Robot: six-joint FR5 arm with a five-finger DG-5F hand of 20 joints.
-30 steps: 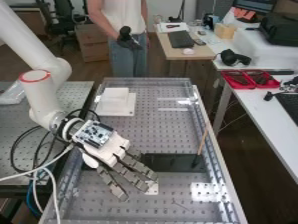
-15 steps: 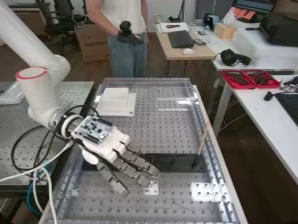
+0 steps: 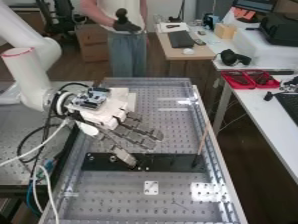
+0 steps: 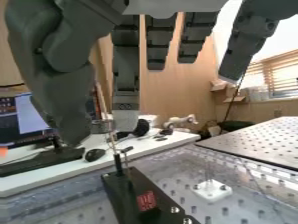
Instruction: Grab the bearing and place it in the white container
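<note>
- A small shiny round thing (image 3: 113,158) sits on the black plate (image 3: 166,162), near a robot fingertip. I cannot tell if it is the bearing.
- The robot hand (image 3: 106,112) has its fingers mostly straight and spread apart, pinching nothing. One finger covers a bit of the black plate in the high view.
- A thin brown stick (image 3: 202,140) stands up at one end of the plate, leaning a little.
- A little white square (image 3: 151,188) lies on the bench (image 3: 113,200), near the plate and apart from it.
- Part of a flat white thing (image 3: 132,99) peeks out behind the hand. It may be the container.
- Red trays (image 3: 238,86) sit on the white desk (image 3: 266,120) beside the bench.
</note>
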